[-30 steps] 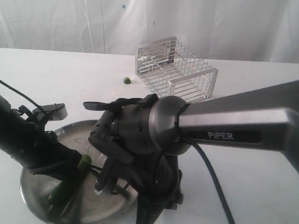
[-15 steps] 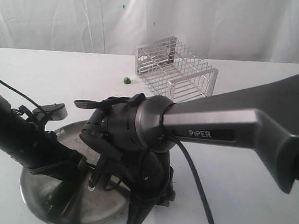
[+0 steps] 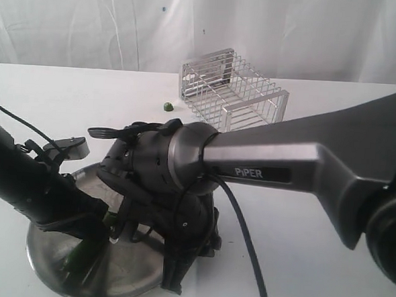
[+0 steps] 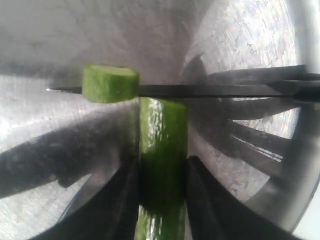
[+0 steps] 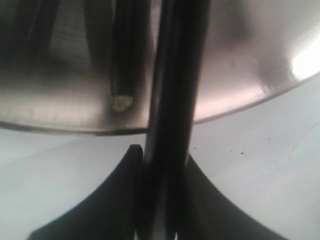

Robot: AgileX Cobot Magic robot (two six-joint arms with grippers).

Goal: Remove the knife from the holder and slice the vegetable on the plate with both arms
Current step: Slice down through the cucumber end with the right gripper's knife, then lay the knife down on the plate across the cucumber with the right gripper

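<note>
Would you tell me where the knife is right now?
The knife is clamped in the right gripper, its blade lying across the plate between the vegetable held by the left gripper and a cut-off slice.

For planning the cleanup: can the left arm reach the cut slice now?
Probably not: its tool is shut on the vegetable, and the knife lies between it and the slice.

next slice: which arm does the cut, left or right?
Right. Its gripper is shut on the knife, whose blade lies by the cut end. The left gripper pins the vegetable on the plate.
</note>
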